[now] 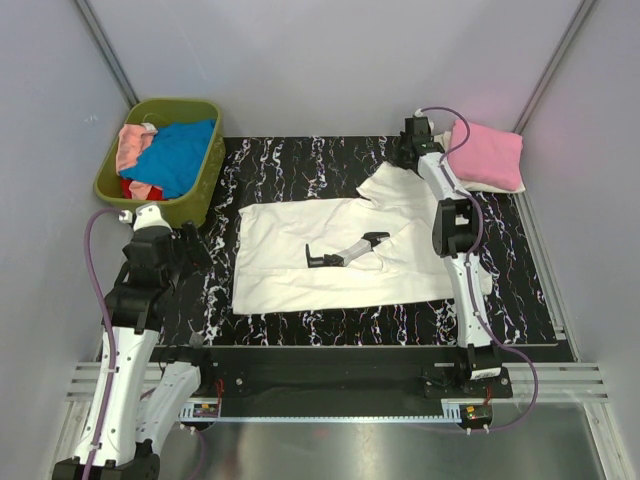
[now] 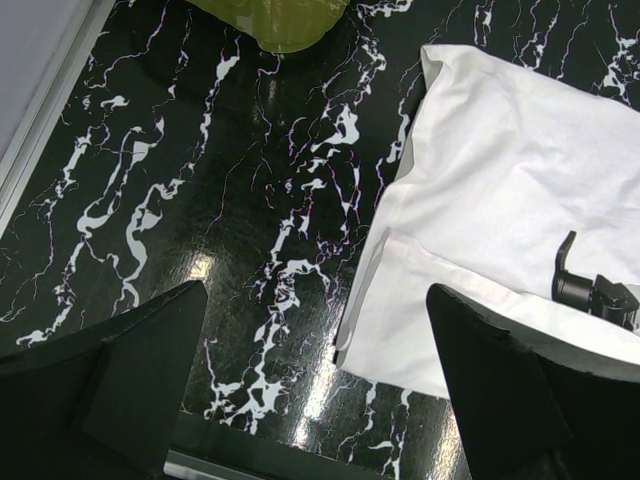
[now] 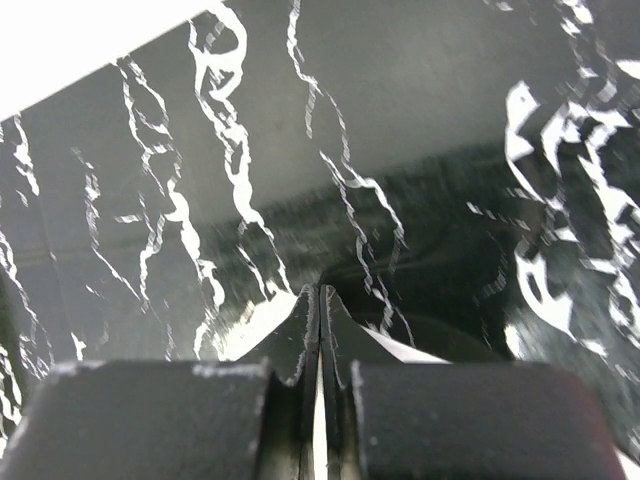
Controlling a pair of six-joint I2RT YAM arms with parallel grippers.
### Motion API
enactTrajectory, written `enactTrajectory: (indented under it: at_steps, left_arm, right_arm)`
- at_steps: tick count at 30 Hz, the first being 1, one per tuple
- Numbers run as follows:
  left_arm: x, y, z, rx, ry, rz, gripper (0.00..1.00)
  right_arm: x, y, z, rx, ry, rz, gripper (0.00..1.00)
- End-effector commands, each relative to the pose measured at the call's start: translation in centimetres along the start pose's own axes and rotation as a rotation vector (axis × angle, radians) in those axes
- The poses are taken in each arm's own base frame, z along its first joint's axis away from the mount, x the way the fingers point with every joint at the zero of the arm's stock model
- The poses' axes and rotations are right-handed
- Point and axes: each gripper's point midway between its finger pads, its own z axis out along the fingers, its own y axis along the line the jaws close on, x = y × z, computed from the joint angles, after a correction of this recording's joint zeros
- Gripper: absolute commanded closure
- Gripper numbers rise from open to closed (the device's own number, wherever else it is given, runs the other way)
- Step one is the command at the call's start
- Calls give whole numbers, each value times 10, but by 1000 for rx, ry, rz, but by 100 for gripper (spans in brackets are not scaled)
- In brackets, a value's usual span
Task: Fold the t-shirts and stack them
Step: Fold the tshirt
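White shirt (image 1: pixel 300 262): I see it partly folded, near side turned in, print up, mid-table (image 1: pixel 300 160); a folded pink shirt (image 1: pixel 487 152) lies at the far right corner, and other shirts (image 1: pixel 175 155) fill the basket (image 1: pixel 207 190) at far left. My right gripper (image 3: pixel 320 295): jaws together at the white shirt's far sleeve, and I cannot tell whether cloth is caught. My left gripper (image 2: pixel 315 300): jaws wide apart, holding nothing, over bare table beside the white shirt's left edge
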Motion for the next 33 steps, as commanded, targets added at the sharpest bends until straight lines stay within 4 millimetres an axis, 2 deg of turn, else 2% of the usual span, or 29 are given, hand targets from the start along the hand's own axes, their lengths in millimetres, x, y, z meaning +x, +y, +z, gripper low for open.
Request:
enactTrajectory:
  at_steps: [1, 2, 4, 5, 7, 8, 9, 10, 11, 12, 14, 16, 18, 19, 21, 27, 28, 33]
  left_arm:
    - [-12, 0, 1, 1, -53, -7, 1]
    - [-12, 1, 1, -2, -54, -7, 1]
    - [-13, 0, 1, -2, -57, -10, 1]
    - [-12, 0, 1, -1, -54, -9, 1]
    - [-13, 1, 1, -2, -55, -11, 1]
    - [-13, 1, 1, -1, -57, -11, 1]
    - [-13, 1, 1, -1, -57, -11, 1]
    - [-13, 1, 1, -2, -58, -12, 1]
    - [-13, 1, 1, -3, -57, -10, 1]
    - [-13, 0, 1, 1, -57, -11, 1]
    - [-12, 0, 1, 1, -52, -9, 1]
    - [-13, 0, 1, 0, -55, -10, 1]
    - [-13, 1, 2, 0, -54, -9, 1]
    - [-13, 1, 2, -2, -55, -11, 1]
    - [-13, 1, 2, 0, -54, -13, 1]
    - [-14, 2, 1, 0, -57, -15, 1]
    - [-15, 1, 1, 2, -61, -16, 1]
    - [-15, 1, 0, 5, -64, -15, 1]
  right_arm:
    - [-53, 22, -45, -17, -123, -36, 100]
    - [-70, 32, -61, -33, -160, -35, 100]
    - [-81, 37, -74, -43, -184, -39, 100]
    - [-94, 42, -87, -57, -209, -39, 100]
    - [-104, 50, -100, -71, -219, -39, 100]
    - [-101, 51, -99, -75, -203, -48, 100]
    - [-94, 50, -100, -70, -165, -57, 91]
    - [-101, 56, -105, -86, -175, -72, 50]
    - [-93, 53, -99, -77, -154, -78, 28]
    - [-89, 50, -98, -68, -139, -81, 16]
    - [-76, 47, -89, -68, -103, -88, 4]
    - [-65, 48, -82, -86, -72, -91, 4]
    - [-47, 43, -69, -78, -24, -95, 4]
    - [-49, 48, -69, -88, -31, -105, 4]
    - [-30, 44, -59, -61, 9, -131, 5]
    - [-9, 39, -49, 53, 8, -253, 7]
    - [-10, 37, -50, 78, -3, -285, 7]
    - [13, 21, -35, 159, 35, -376, 8]
